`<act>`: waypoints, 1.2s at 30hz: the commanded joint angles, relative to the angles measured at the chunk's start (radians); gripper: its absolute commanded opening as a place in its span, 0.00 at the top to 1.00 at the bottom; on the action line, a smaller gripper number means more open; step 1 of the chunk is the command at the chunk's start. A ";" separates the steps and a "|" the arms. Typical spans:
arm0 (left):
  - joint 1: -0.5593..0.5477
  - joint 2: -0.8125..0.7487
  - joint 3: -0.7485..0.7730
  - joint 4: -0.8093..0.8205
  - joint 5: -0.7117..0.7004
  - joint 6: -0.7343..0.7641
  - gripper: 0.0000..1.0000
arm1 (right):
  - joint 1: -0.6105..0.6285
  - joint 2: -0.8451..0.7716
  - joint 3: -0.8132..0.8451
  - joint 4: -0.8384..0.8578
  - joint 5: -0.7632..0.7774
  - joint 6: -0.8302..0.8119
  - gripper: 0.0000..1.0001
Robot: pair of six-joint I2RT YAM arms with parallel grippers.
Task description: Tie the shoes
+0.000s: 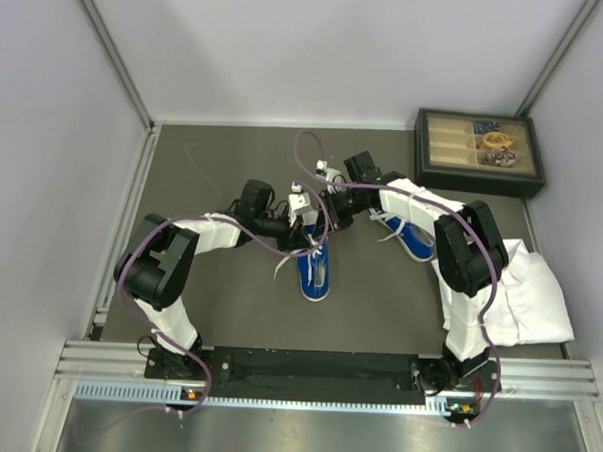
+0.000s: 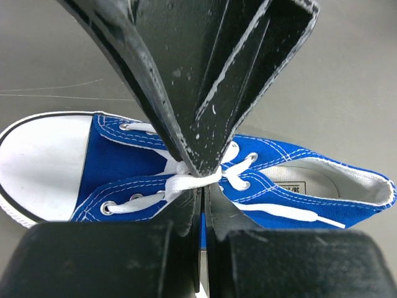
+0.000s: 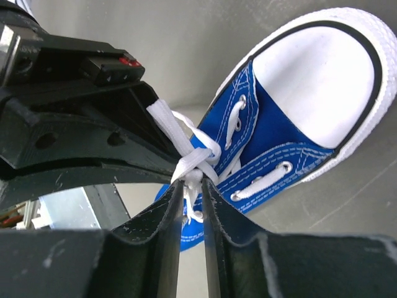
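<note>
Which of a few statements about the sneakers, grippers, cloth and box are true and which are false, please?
1. The left gripper and right gripper both pinch the white lace of one blue sneaker. True.
2. The second sneaker sits inside the compartment box. False: it lies on the table, right of the first one.
3. The white cloth lies on the table's right side. True.
4. The compartment box stands at the near-left corner. False: it stands at the far-right corner.

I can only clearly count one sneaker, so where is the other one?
In the top view the other sneaker lies right of centre, partly under the right arm, between the central sneaker and the white cloth.
</note>
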 commanded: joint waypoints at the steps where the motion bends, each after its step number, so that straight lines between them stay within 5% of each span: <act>1: -0.008 0.016 0.038 0.001 0.020 0.023 0.99 | 0.008 0.017 0.037 0.015 -0.033 0.005 0.80; 12: -0.014 0.023 0.042 0.014 0.033 0.028 0.98 | 0.009 0.036 0.045 0.024 -0.048 0.037 0.77; 20: -0.015 0.014 0.041 -0.028 0.036 0.061 0.97 | 0.009 0.021 0.028 0.057 -0.064 0.052 1.00; 32: 0.003 -0.127 -0.031 -0.071 0.010 0.063 0.61 | -0.020 -0.091 -0.077 0.133 -0.035 0.069 1.00; 36: 0.020 -0.193 -0.062 -0.101 -0.003 0.068 0.58 | -0.023 -0.116 -0.110 0.158 -0.025 0.074 1.00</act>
